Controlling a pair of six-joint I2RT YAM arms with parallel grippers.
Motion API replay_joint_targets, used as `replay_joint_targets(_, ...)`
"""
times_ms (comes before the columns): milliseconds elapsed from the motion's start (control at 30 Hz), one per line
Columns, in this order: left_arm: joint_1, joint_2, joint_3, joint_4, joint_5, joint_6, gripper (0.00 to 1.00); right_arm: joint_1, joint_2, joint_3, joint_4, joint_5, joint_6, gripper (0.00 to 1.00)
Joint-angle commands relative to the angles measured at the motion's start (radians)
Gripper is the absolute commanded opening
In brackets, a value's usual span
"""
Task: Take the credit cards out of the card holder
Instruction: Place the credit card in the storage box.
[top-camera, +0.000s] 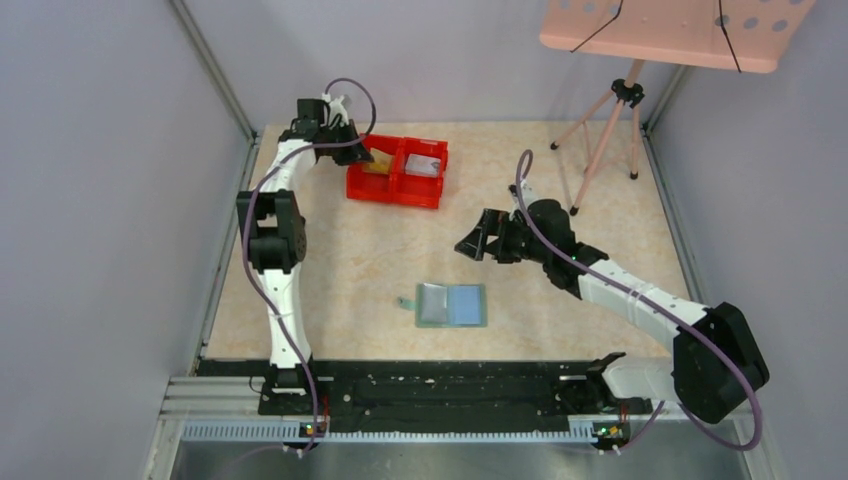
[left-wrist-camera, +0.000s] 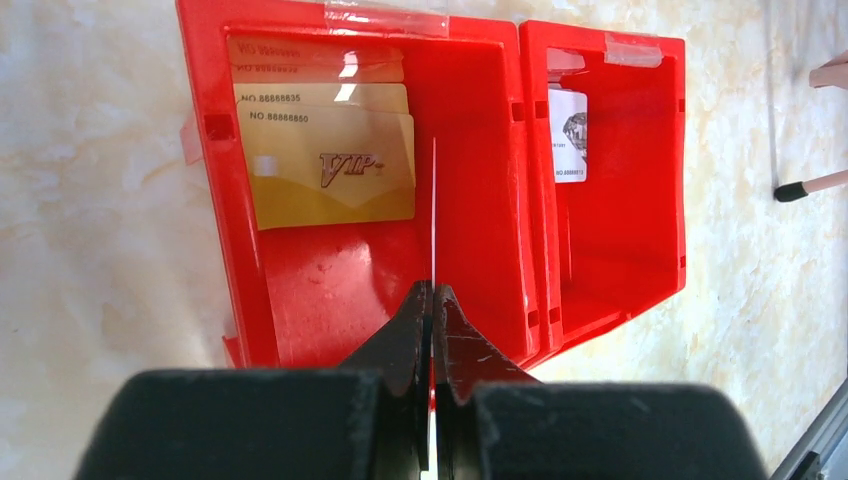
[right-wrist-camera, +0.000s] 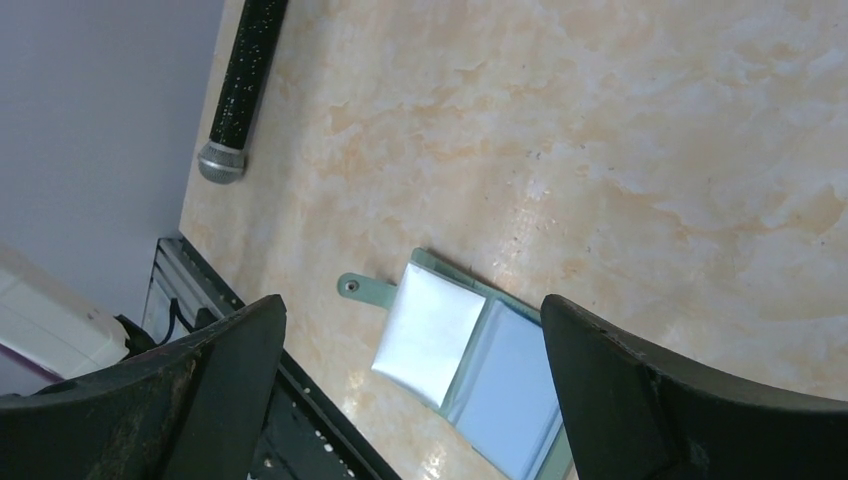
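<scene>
Across the desk (top-camera: 350, 270), my worries sit in two places. The red bin (top-camera: 395, 190) stands toward the far-left corner. The card holder (top-camera: 452, 305) lies open and flat near the middle of the near edge.

At the bin, my left claw (left-wrist-camera: 433, 300) is pressed together on a held card (left-wrist-camera: 434, 200). It hangs over the left compartment, close to the dividing wall. From the wrist camera the card is only a thin pale line seen edge-on, so I can't say which colour it is. If I let go at this angle it may land on its edge and lean against the divider. It could also tip over into the right compartment, where a pale card (left-wrist-camera: 568, 135) already lies. The gold cards (left-wrist-camera: 335, 175) are stacked against the far-left wall, so a poor drop could knock them askew too.

My right claw (right-wrist-camera: 408, 310) is spread wide with nothing in it. It hovers above the desk, between the bin and the card holder. The holder looks light and the desk smooth, so a push from one finger could slide it toward the near edge. A tight pocket could also lift the whole wallet along with its card.
</scene>
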Motion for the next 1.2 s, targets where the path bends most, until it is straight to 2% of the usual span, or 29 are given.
replay_joint_targets(0, 0.001, 0.014, 0.046, 0.108, 0.057, -0.007, 0.0, -0.007, 0.022, 0.068, 0.032, -0.006, 0.004, 0.98)
replay_joint_targets(633, 0.001, 0.098, 0.089, 0.197, 0.048, -0.067, 0.02, -0.006, 0.059, 0.11, 0.028, 0.0, 0.01, 0.98)
replay_joint_targets(867, 0.001, 0.112, 0.089, 0.237, 0.055, -0.098, 0.09, -0.007, 0.051, 0.111, 0.023, 0.003, 0.014, 0.98)
replay_joint_targets(1167, 0.001, 0.127, 0.089, 0.27, 0.056, -0.123, 0.13, -0.007, 0.046, 0.113, 0.022, 0.009, 0.019, 0.98)
